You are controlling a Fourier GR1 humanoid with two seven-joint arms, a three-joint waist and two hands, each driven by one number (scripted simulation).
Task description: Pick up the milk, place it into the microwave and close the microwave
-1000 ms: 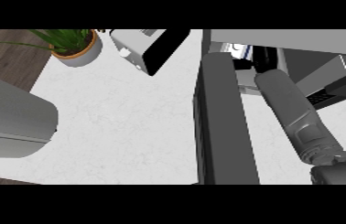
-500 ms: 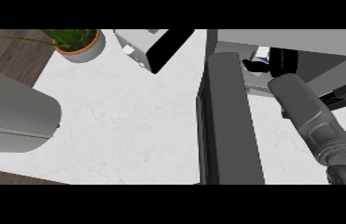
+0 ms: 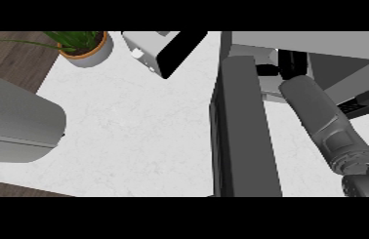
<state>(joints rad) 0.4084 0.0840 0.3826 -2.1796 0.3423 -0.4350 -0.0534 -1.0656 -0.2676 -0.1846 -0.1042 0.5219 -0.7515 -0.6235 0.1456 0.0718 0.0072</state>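
Right forearm [image 3: 324, 123] runs from the lower right up toward the microwave [image 3: 302, 40] at the top right; its far end goes into the dark opening and the right hand [image 3: 288, 62] shows only as black shapes there, so cannot tell what its fingers are doing. Milk not visible anywhere; cannot tell whether it sits inside the opening. Microwave door [image 3: 241, 130] stands open, seen edge-on as a long dark slab running from the microwave down to the bottom edge, just left of the forearm, with a narrow strip of white counter [image 3: 137, 130] between them. On the counter is a big grey object cut off at the left edge; left hand out of frame. Top left: potted plant [image 3: 86, 48], partly cropped by the top edge, sitting at the counter's corner next to wood floor [image 3: 22, 57]. Top centre: a white box with a black panel [image 3: 162, 50], also cropped at the top, hard to identify. Wide bare counter between the grey object and the door. Counter's near edge shows at the lower left with floor beyond it.
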